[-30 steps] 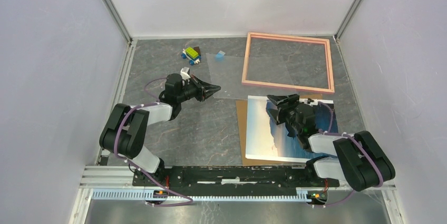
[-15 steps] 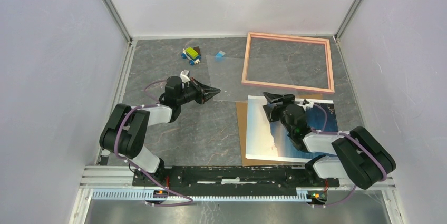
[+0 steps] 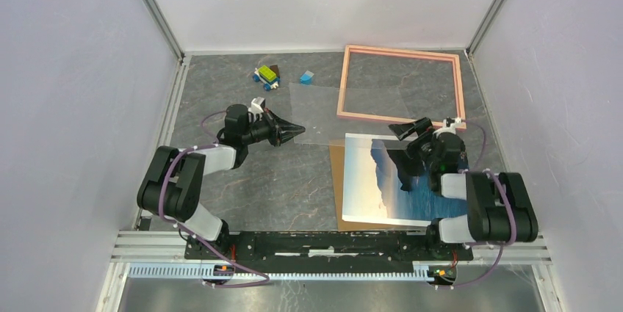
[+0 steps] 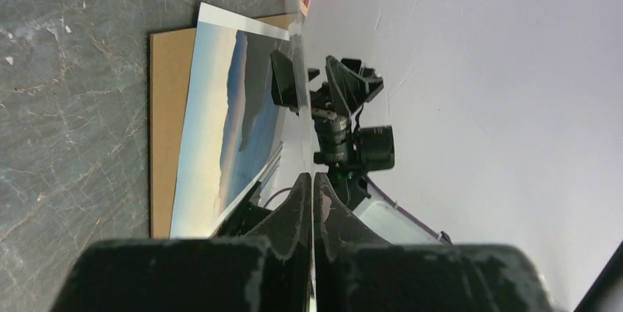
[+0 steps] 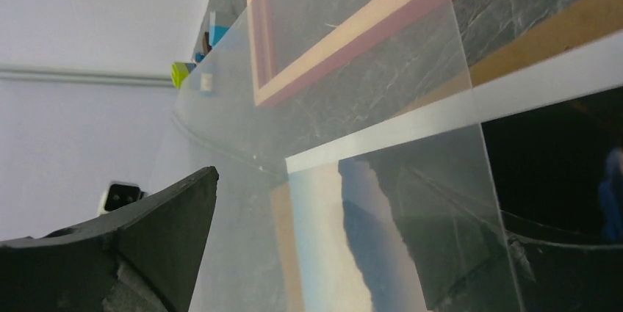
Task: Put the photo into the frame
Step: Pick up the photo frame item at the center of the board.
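Observation:
The photo [image 3: 375, 180] lies flat on a brown backing board [image 3: 336, 180] at the near right. It also shows in the left wrist view [image 4: 213, 121]. The pink frame [image 3: 458, 90] lies flat at the back right, with bare table inside it. A clear sheet [image 3: 345, 114] is held between photo and frame. My left gripper [image 3: 297, 130] is shut on its left edge, with fingertips [image 4: 303, 183] pressed together. My right gripper [image 3: 410, 131] is open at the sheet's right near corner. In the right wrist view the sheet [image 5: 330, 92] passes beside my left finger [image 5: 147, 231].
Small toy blocks [image 3: 267, 75] and a blue piece [image 3: 306, 76] lie at the back, left of the frame. White walls close the table at left, back and right. The arm bases sit on a rail [image 3: 323, 242] at the near edge.
My right gripper has swung from over the photo's top edge rightward and back to the clear sheet's right corner. My left gripper has shifted slightly toward the near edge, still holding the sheet.

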Robot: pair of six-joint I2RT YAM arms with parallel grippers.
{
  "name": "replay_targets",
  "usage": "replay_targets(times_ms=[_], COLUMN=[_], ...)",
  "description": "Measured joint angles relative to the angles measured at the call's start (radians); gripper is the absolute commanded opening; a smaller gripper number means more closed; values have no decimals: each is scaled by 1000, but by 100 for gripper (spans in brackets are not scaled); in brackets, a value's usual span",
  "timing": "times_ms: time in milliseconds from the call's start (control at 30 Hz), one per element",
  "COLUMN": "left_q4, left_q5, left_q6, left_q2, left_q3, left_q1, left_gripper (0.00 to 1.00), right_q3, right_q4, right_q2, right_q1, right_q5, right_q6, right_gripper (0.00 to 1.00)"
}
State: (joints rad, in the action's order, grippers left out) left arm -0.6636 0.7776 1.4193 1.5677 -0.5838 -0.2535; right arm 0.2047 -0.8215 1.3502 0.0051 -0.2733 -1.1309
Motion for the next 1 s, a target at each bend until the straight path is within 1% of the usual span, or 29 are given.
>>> replay_targets(times_ms=[100, 167, 300, 400, 533, 667, 800, 933, 1000], left_q4=[43, 95, 227, 296, 356, 389, 429, 600, 715], left_q5=[36, 52, 84, 95, 106, 119, 136, 135, 115], left_q6=[-23, -61, -175, -240, -291, -320, -369, -517, -610], left_q2=[-5, -12, -27, -39, -46, -46, -46, -47, -50], left_q3=[-19, -37, -87, -106, -114, -118, -145, -228, -279], left_q1=[2, 2, 3, 4, 6, 10, 11, 12, 12], left_gripper=[2, 2, 2, 2, 2, 2, 2, 2, 2], right_q3=[53, 91, 180, 230, 251, 267, 332, 399, 436], right_q4=[1, 16, 46, 68, 98, 122, 178, 216, 249], right_q2=[77, 117, 201, 262, 307, 336, 372, 420, 453], right_q1=[-74, -116, -189, -226, -265, -276, -275, -275, -275], right_q5=[-140, -219, -372, -457, -537, -592, -630, -675, -701], right_q6=[87, 142, 237, 282, 322, 340, 377, 406, 425], right_gripper=[98, 95, 91, 90, 90, 90, 82, 78, 78])
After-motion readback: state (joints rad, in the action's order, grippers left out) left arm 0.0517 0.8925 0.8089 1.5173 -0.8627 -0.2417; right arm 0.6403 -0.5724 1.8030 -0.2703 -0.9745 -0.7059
